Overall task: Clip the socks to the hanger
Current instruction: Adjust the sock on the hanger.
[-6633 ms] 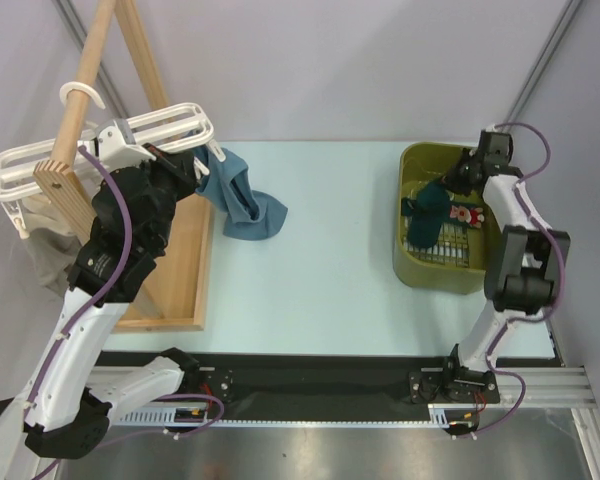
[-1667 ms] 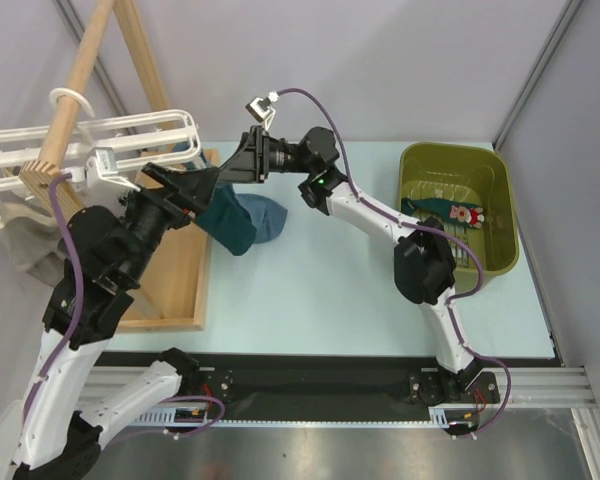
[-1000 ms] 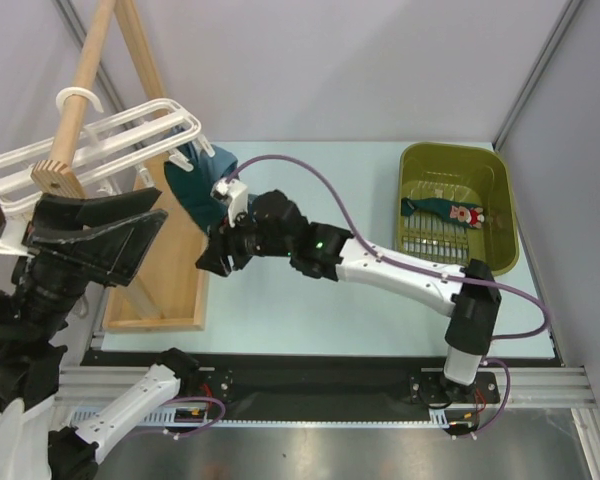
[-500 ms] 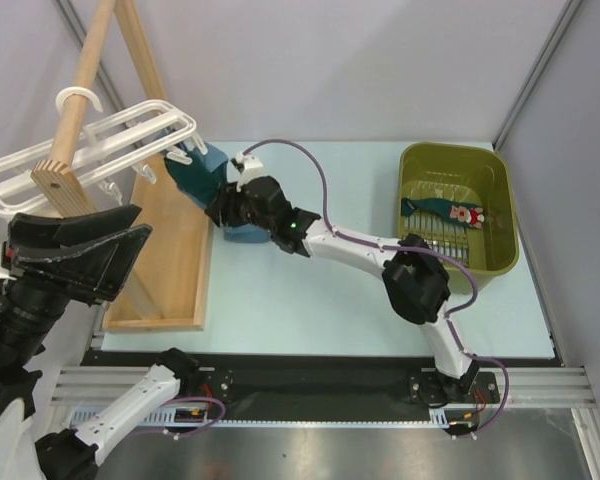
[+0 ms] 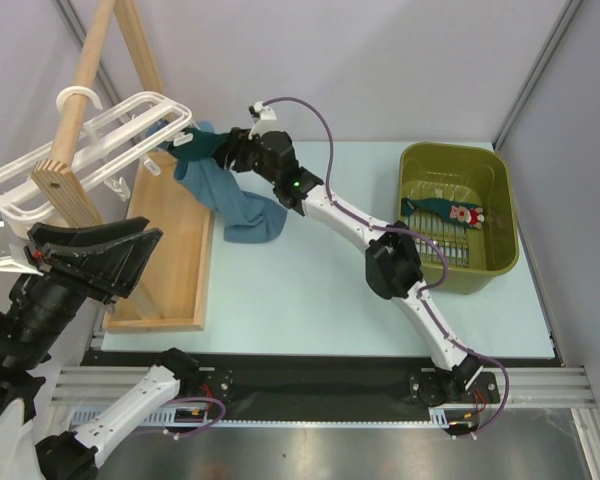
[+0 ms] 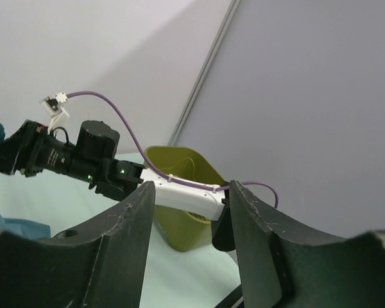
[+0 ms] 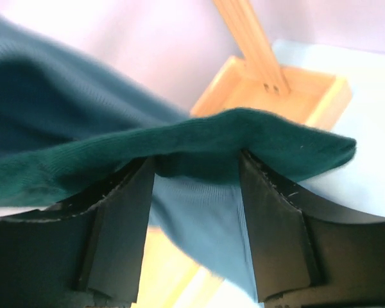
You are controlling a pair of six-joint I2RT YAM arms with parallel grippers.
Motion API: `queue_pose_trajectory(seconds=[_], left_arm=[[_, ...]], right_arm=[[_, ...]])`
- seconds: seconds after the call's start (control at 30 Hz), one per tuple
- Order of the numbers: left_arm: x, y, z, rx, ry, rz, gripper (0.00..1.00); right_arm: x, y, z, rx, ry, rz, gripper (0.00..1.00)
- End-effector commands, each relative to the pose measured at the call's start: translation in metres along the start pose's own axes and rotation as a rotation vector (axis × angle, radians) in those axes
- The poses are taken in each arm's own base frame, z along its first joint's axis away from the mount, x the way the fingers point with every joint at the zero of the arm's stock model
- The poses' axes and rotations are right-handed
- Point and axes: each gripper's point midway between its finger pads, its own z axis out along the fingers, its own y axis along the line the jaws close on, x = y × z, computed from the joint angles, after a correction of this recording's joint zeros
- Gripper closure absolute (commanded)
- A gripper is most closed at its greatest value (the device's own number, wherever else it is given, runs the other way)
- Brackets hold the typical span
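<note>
The white hanger (image 5: pixel 100 140) hangs by its hook on the wooden pole at the upper left. A dark teal sock (image 5: pixel 194 150) hangs at the hanger's right end, and a steel-blue sock (image 5: pixel 242 212) trails below it onto the table. My right gripper (image 5: pixel 230 152) is at the teal sock's top and stands open. In the right wrist view the teal sock (image 7: pixel 179 144) lies across the right gripper (image 7: pixel 196 163), with the blue sock (image 7: pixel 205 212) behind. My left gripper (image 5: pixel 130 250) is raised near the camera. In its own view the left gripper (image 6: pixel 191 192) is open and holds nothing.
An olive bin (image 5: pixel 500 190) at the right holds another teal sock with a red-and-white motif (image 5: pixel 450 212). The wooden rack's base tray (image 5: pixel 175 270) and its slanted pole (image 5: pixel 88 70) stand at the left. The right arm (image 5: pixel 350 220) stretches across the table.
My right gripper moved from the olive bin up and left across the table to the teal sock's top by the hanger. The left gripper's jaws moved apart.
</note>
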Motion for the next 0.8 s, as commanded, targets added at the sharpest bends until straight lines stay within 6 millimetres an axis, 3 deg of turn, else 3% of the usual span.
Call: queue_pose_trajectory(seconds=[0.0,0.03,0.1,0.17,0.2,0.3,0.33,0.37,0.43,0.47,0.53,0.57,0.63,0.67,0.7,0.77], left_arm=[[0.001,0.006,0.001,-0.025,0.000,0.018,0.46],[0.001,0.007,0.002,-0.030,0.000,0.015,0.46],[0.001,0.009,0.003,-0.041,-0.003,0.010,0.46],[0.002,0.013,0.005,-0.058,-0.003,0.004,0.48],[0.003,0.014,0.007,-0.061,-0.003,0.001,0.48],[0.008,0.019,0.013,-0.078,0.008,-0.011,0.48],[0.008,0.020,0.014,-0.085,0.008,-0.019,0.48],[0.009,0.022,0.017,-0.092,0.009,-0.021,0.48],[0.010,0.024,0.019,-0.100,0.006,-0.027,0.48],[0.009,0.025,0.019,-0.107,-0.004,-0.028,0.48],[0.006,0.026,0.019,-0.114,-0.015,-0.029,0.48],[0.003,0.030,0.018,-0.138,-0.033,-0.030,0.48],[0.000,0.032,0.017,-0.155,-0.047,-0.034,0.49],[-0.002,0.034,0.016,-0.165,-0.057,-0.033,0.49],[-0.003,0.034,0.016,-0.168,-0.062,-0.033,0.49],[-0.006,0.033,0.015,-0.165,-0.073,-0.033,0.50]], right_arm=[[-0.014,0.004,0.015,-0.098,-0.049,-0.009,0.40],[-0.030,0.013,0.016,-0.127,-0.083,-0.004,0.39],[-0.029,0.014,0.017,-0.136,-0.076,0.003,0.39],[-0.016,0.003,0.015,-0.091,-0.047,0.010,0.38],[-0.031,0.012,0.009,-0.095,-0.064,0.011,0.38],[-0.016,0.006,0.000,-0.057,-0.004,0.010,0.37],[-0.024,0.013,-0.005,-0.058,-0.001,0.004,0.36],[-0.015,0.015,-0.008,-0.047,0.041,-0.006,0.36],[-0.020,0.025,-0.016,-0.045,0.060,-0.015,0.34],[-0.010,0.028,-0.020,-0.032,0.107,-0.024,0.34],[-0.008,0.033,-0.027,-0.023,0.135,-0.034,0.33],[-0.013,0.039,-0.034,-0.012,0.146,-0.035,0.32],[-0.005,0.038,-0.041,0.002,0.185,-0.027,0.30],[-0.013,0.045,-0.050,0.002,0.191,-0.023,0.29],[-0.006,0.042,-0.055,0.013,0.217,-0.021,0.28],[-0.015,0.050,-0.068,0.010,0.228,-0.027,0.26]])
